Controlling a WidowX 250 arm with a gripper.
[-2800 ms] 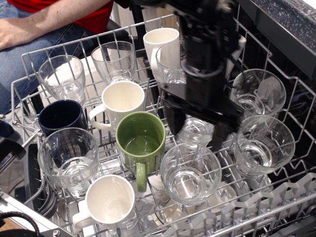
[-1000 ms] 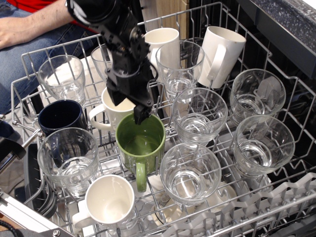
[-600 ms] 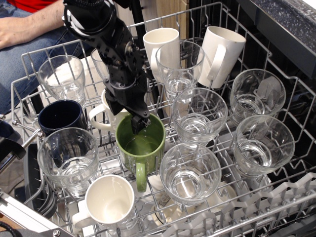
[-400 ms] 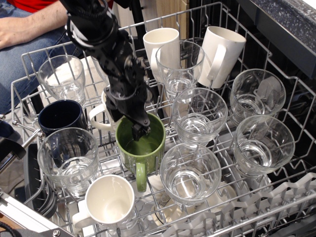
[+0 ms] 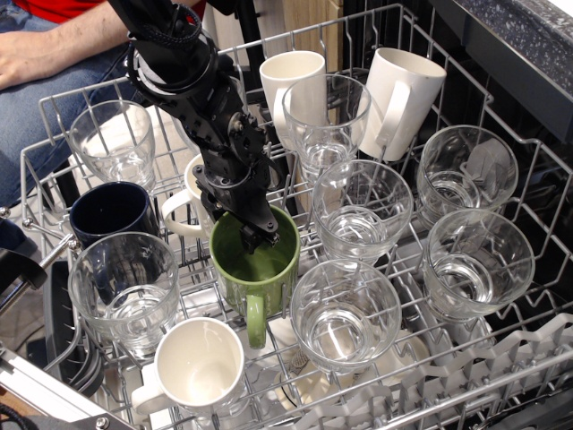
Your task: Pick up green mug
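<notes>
The green mug (image 5: 256, 285) stands upright in the middle of the wire dish rack (image 5: 538, 315), with its loop handle (image 5: 257, 320) pointing toward the front. My black gripper (image 5: 240, 224) comes down from the upper left and sits over the mug's far rim. One finger (image 5: 260, 236) reaches down inside the mug; the other is behind the rim, between the green mug and a white mug (image 5: 183, 206). The jaws stand apart and look open, astride the rim wall.
A navy mug (image 5: 112, 210) sits to the left. Clear glasses (image 5: 124, 282) (image 5: 345, 318) (image 5: 361, 210) crowd the green mug. More white mugs (image 5: 199, 363) (image 5: 291, 76) (image 5: 403, 90) and glasses fill the rack. A person's arm (image 5: 54, 45) is at the top left.
The gripper swung from the right side of the rack to above the green mug, then lowered step by step until one finger dipped inside. The mug has not moved.
</notes>
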